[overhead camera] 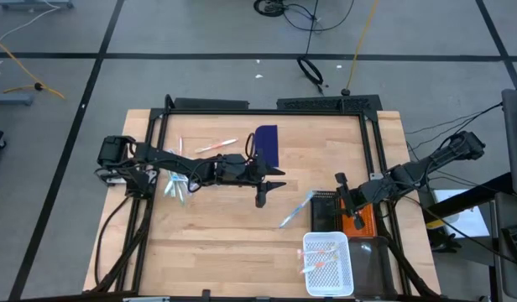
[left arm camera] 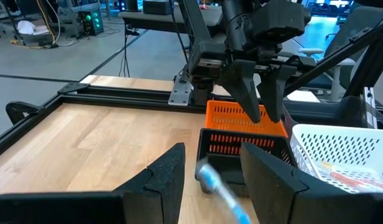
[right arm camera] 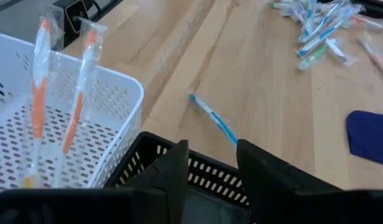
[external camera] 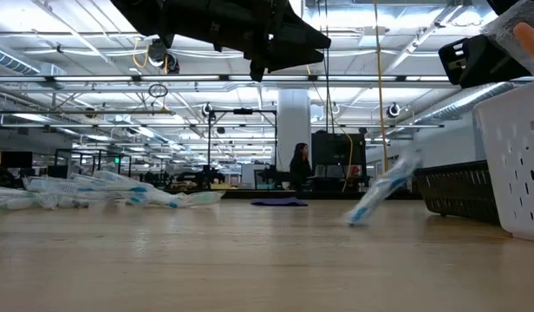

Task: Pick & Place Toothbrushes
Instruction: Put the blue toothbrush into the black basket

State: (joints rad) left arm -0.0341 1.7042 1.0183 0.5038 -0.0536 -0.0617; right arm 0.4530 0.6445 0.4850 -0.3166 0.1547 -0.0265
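Note:
A pile of mostly light blue and white toothbrushes (overhead camera: 176, 184) lies at the table's left, also in the right wrist view (right arm camera: 322, 28). One blue toothbrush (overhead camera: 296, 210) slants with its upper end against the black basket (overhead camera: 324, 210) and its lower end on the table (external camera: 384, 191). Two orange wrapped toothbrushes (right arm camera: 39, 93) stand tilted in the white basket (right arm camera: 120, 102). My left gripper (left arm camera: 210, 155) hovers open above the table's middle, aimed at the blue toothbrush. My right gripper (right arm camera: 210, 155) hangs open over the black basket, holding nothing.
An orange basket (left arm camera: 241, 118) stands to the right of the black one, under my right gripper (left arm camera: 261, 106). A dark blue flat rectangle (overhead camera: 267, 144) lies at the far middle, a pink toothbrush (overhead camera: 215, 147) beside it. A black frame (overhead camera: 267, 107) borders the table. A person stands far off in the room (external camera: 300, 165).

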